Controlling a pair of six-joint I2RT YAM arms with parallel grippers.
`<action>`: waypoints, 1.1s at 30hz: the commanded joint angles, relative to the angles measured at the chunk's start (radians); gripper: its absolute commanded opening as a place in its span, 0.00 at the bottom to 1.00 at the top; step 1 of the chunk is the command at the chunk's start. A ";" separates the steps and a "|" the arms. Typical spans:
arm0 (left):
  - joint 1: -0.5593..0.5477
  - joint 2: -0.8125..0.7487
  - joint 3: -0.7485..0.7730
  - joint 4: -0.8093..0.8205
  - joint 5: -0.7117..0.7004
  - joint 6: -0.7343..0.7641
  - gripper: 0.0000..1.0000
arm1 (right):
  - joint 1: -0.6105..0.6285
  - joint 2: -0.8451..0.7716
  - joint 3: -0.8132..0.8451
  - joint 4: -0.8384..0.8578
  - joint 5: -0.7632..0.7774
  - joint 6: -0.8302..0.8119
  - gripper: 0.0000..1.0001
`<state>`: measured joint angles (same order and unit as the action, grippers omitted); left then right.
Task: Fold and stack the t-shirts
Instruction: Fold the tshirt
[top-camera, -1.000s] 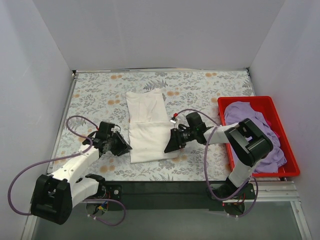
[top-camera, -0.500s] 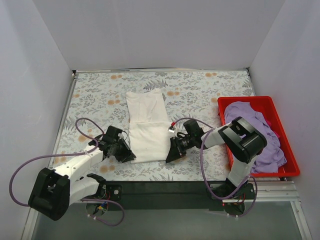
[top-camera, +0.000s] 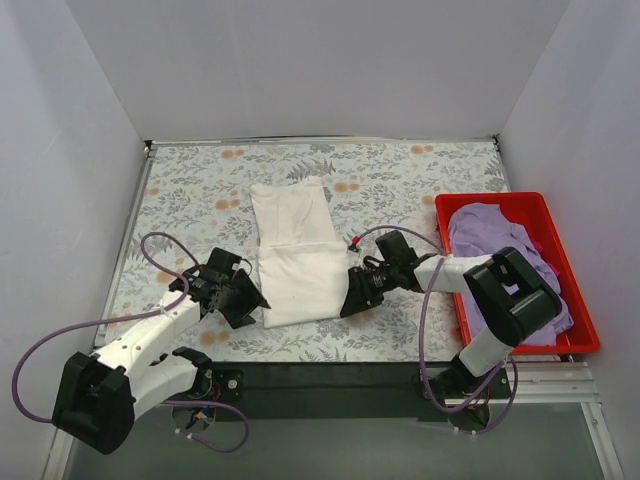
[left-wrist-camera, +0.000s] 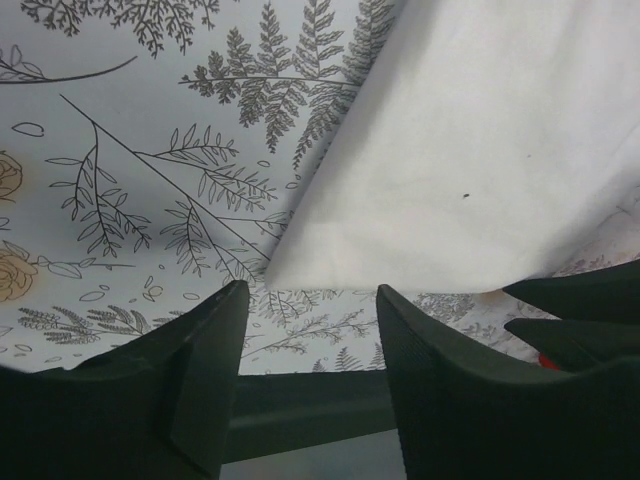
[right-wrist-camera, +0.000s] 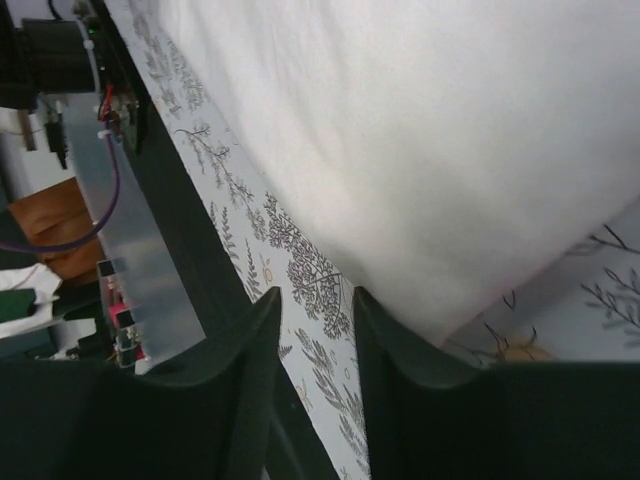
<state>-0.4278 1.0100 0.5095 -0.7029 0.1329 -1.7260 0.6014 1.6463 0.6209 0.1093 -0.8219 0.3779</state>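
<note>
The white t-shirt (top-camera: 295, 255) lies partly folded at the table's middle, plain side up, with no graphic showing. My left gripper (top-camera: 252, 302) is open at its near left corner; in the left wrist view the shirt (left-wrist-camera: 460, 170) ends just ahead of the gripper (left-wrist-camera: 310, 300), nothing between the jaws. My right gripper (top-camera: 352, 298) is open at the near right corner; in the right wrist view the shirt (right-wrist-camera: 450, 130) edge rests against one finger (right-wrist-camera: 385, 340), and only tablecloth lies in the gripper's gap (right-wrist-camera: 315, 305). The lavender t-shirt (top-camera: 500, 245) lies bunched in the bin.
The red plastic bin (top-camera: 490, 198) stands at the right edge of the floral tablecloth (top-camera: 200, 190). The table's dark front edge (top-camera: 330, 372) runs just on the near side of both grippers. White walls close the back and sides. Purple cables loop beside each arm.
Both grippers have moved slightly at the shirt's near corners, the left one shifting right toward the cloth, the right one toward the front edge. The shirt has barely moved.
</note>
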 joint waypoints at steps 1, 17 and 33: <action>-0.009 -0.011 0.084 -0.112 -0.053 -0.006 0.53 | -0.006 -0.111 0.075 -0.241 0.159 -0.082 0.40; -0.153 0.209 0.146 -0.061 -0.167 -0.020 0.64 | 0.135 -0.157 0.306 -0.628 0.737 -0.037 0.62; -0.301 0.366 0.150 -0.053 -0.242 -0.038 0.49 | 0.259 -0.040 0.359 -0.634 0.817 0.069 0.55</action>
<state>-0.7063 1.3392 0.6746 -0.7902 -0.0673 -1.7489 0.8387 1.5856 0.9386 -0.5186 -0.0250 0.4145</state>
